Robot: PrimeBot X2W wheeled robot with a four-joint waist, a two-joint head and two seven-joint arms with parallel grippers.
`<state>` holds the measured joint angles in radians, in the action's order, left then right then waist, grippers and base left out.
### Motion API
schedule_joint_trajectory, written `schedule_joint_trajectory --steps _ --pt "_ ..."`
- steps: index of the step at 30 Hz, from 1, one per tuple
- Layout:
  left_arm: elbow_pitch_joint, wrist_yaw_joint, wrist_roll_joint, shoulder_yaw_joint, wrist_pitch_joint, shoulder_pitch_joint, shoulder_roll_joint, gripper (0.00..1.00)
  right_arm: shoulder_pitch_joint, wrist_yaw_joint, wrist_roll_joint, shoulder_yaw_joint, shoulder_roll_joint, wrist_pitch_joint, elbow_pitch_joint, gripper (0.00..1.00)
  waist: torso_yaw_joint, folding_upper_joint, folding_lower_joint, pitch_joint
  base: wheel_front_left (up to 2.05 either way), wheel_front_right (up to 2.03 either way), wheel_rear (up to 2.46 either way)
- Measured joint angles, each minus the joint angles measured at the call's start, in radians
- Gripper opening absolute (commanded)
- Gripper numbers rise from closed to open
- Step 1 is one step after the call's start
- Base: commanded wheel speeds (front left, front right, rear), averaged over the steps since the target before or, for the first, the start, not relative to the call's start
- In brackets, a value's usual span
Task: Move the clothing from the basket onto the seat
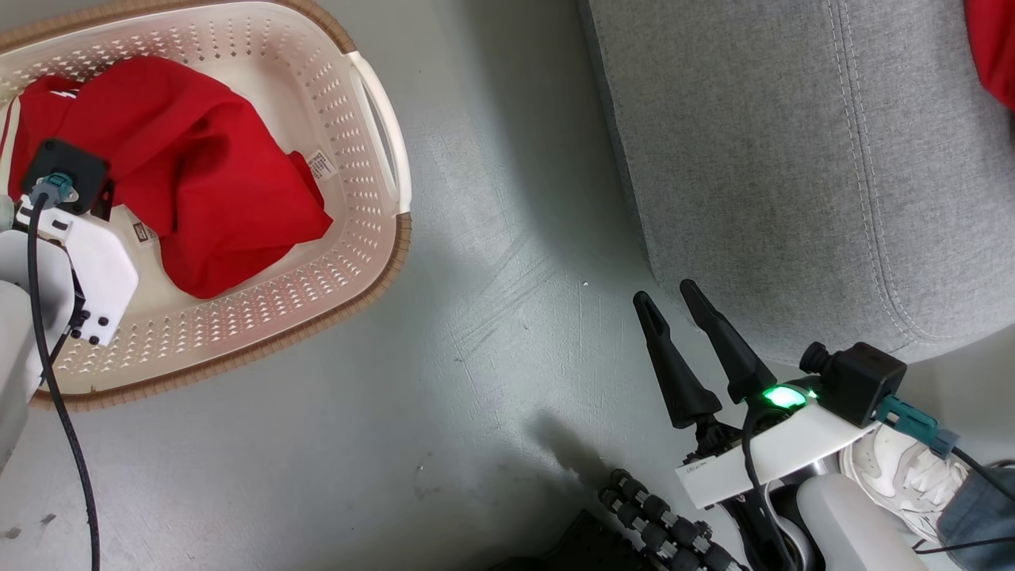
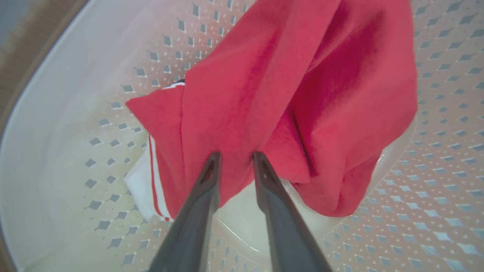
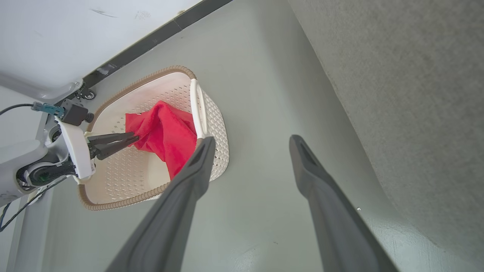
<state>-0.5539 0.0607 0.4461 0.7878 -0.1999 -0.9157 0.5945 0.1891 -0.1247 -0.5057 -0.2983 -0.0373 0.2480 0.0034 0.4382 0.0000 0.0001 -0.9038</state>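
Note:
A bright red garment (image 1: 198,174) lies heaped in the cream perforated basket (image 1: 361,262) at the upper left of the head view. My left gripper (image 2: 236,154) is closing on a gathered fold of this garment (image 2: 302,94), which hangs up from the basket wall (image 2: 75,113); a white striped trim shows at its lower left. The right wrist view shows the left gripper (image 3: 134,139) closing on the garment (image 3: 166,136). My right gripper (image 1: 666,293) is open and holds nothing, high over the floor beside the grey sofa (image 1: 777,159). A second red garment (image 1: 991,47) lies on the sofa's far right.
Bare grey floor (image 1: 507,277) separates the basket from the sofa front. A person's white shoe (image 1: 896,468) and jeans leg stand at the lower right, behind my right wrist. A black wheel with rollers (image 1: 658,523) lies at the bottom edge.

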Motion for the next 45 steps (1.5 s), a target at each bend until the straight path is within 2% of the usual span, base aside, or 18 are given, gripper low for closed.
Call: schedule_joint_trajectory --steps 2,5,7,8,24,36,45 --pt "-0.001 0.000 0.000 0.000 0.000 0.000 0.000 0.40 0.000 0.000 0.000 0.000 0.000 0.000 -0.001 1.00 0.000 0.0000 0.0000 -0.001 0.00 0.00 0.00" --pt "-0.002 0.000 0.000 0.000 0.000 0.000 0.000 0.25 0.000 0.000 -0.004 0.000 0.000 0.000 -0.001 1.00 0.000 0.0000 0.0000 -0.002 0.00 0.00 0.00" --pt "-0.003 0.000 0.000 0.000 0.002 0.000 0.000 0.05 0.000 0.000 -0.004 0.000 0.000 0.000 -0.001 1.00 0.000 0.0000 0.0000 -0.003 0.00 0.00 0.00" --pt "-0.004 0.000 0.000 0.000 0.007 0.000 0.000 0.00 0.000 0.000 -0.004 0.000 0.000 0.000 -0.001 1.00 0.000 0.0000 0.0000 -0.003 0.00 0.00 0.00" --pt "-0.002 0.000 0.014 -0.012 0.030 0.000 -0.028 0.00 0.008 0.000 -0.004 0.010 0.000 0.000 0.001 1.00 -0.017 0.0000 0.0000 0.007 0.00 0.00 0.00" --pt "0.060 0.023 0.076 -0.076 0.128 0.010 -0.049 0.00 0.108 0.000 0.027 0.030 0.000 0.003 0.023 1.00 -0.058 0.0000 0.0000 0.034 0.00 0.00 0.00" --pt "0.145 0.024 0.105 -0.085 0.219 0.101 -0.061 0.00 0.170 0.000 0.071 0.053 -0.001 0.007 0.086 1.00 -0.104 0.0000 0.0000 0.073 0.00 0.00 0.00"
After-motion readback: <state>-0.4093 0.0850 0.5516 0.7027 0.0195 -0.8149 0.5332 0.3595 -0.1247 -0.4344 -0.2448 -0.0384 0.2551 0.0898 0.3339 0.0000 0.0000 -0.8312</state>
